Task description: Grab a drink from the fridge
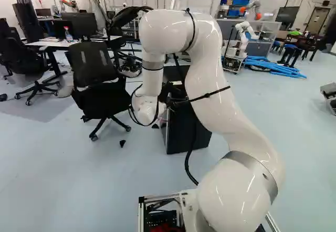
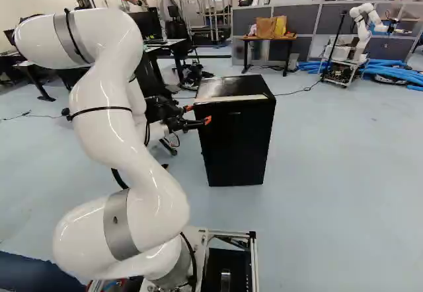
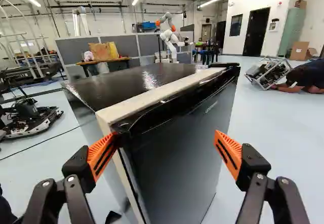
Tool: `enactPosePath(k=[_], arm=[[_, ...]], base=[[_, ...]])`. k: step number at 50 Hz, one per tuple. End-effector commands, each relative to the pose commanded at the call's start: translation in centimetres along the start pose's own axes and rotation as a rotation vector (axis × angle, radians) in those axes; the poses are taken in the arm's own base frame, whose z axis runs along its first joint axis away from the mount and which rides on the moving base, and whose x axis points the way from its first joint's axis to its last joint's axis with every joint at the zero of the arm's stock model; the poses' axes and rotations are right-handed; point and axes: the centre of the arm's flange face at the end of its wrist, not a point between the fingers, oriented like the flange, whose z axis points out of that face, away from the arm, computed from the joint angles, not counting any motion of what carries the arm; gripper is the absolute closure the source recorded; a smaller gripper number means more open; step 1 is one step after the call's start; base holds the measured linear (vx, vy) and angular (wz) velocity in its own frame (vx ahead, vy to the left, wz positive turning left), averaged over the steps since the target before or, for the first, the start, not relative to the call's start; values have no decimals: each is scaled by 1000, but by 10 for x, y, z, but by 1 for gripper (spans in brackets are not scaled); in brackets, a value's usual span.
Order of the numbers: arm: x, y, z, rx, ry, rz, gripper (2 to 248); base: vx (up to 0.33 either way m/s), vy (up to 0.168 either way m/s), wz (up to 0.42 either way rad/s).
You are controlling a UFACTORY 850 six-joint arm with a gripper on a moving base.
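In the right base view my gripper is beside the upper front of the small black fridge. The wrist view shows the gripper open, its orange pads wide apart with nothing gripped. One fingertip is at the door's upper corner by the pale strip; whether it touches, I cannot tell. The other finger stands off in front of the door face. The door looks shut, and the inside of the fridge is hidden. No drink can be seen in it. In the left base view my arm covers part of the fridge.
An office chair and a desk are at the left of the left base view. Behind the fridge are a wooden table and another robot. A person is on the floor beside a metal frame.
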Motion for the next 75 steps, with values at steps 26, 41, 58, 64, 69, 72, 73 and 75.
enactPosePath(k=[26, 41, 58, 64, 69, 72, 73, 75], arm=[[1, 10, 2, -42, -2, -2, 3], [3, 26, -14, -46, -13, -28, 3], [5, 52, -38, -43, -28, -71, 3], [6, 58, -42, -49, -30, -79, 3], [6, 62, -44, -57, -32, -83, 3], [6, 64, -46, -61, -32, -86, 3], [6, 65, -46, -62, -33, -87, 3], [6, 66, -47, -65, -33, -89, 3]], base=[[0, 0, -1], [-1, -4, -5], [0, 0, 0], [0, 0, 0], [0, 0, 0], [0, 0, 0], [0, 0, 0], [0, 0, 0]])
